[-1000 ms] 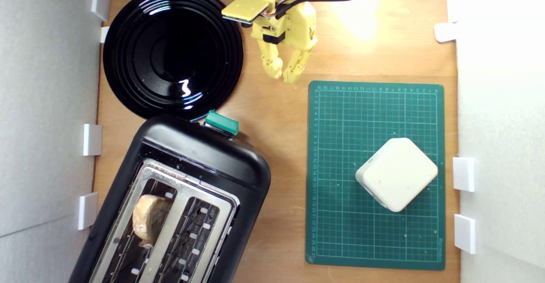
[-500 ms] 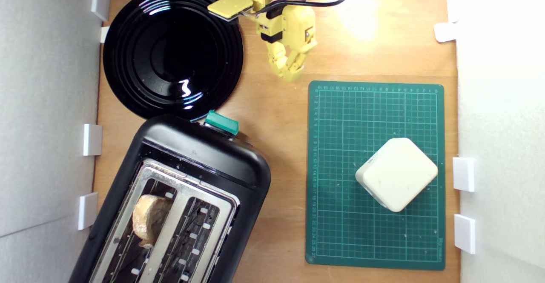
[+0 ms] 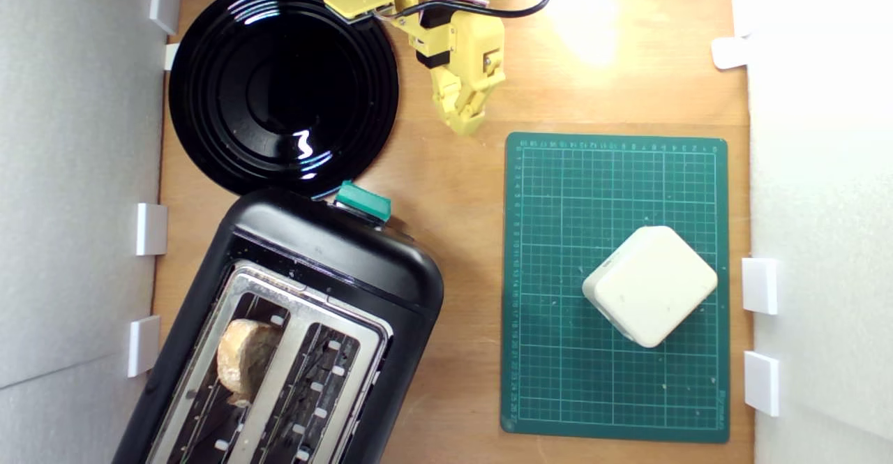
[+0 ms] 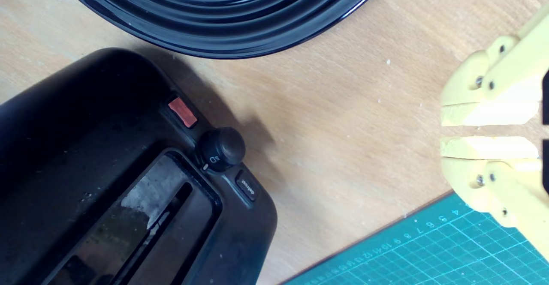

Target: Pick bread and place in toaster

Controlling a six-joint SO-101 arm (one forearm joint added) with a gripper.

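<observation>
Bread [image 3: 245, 363] stands on edge inside the toaster [image 3: 328, 248], in the slot nearer the exterior view's left, its rounded crust poking up between the silver rails. The gripper [image 3: 466, 123] hangs far from it, near the top of the exterior view, over bare wood between the black plate [image 3: 209, 94] and the green cutting mat [image 3: 614, 380]. Its two yellow fingers are drawn together with only a thin slit between them, and nothing sits in that slit; the wrist view shows this plainly [image 4: 489, 130].

From the gripper, the bread lies toward the bottom left of the exterior view, with the toaster's teal lever knob [image 3: 363, 202] about midway along that line. The toaster's slots run slantwise, from its knob end down toward the bottom left, and the slice lies along that same slant. Judging by this, the placing looks done, and no further reach seems called for.

The slice is pale and holey with a tan crust, rough and light. The toaster body is glossy black plastic with rounded corners and a brushed metal top. The plate is shiny, ringed with ridges. A cream block [image 3: 650, 286] with rounded corners rests on the gridded mat, well apart from everything else.
</observation>
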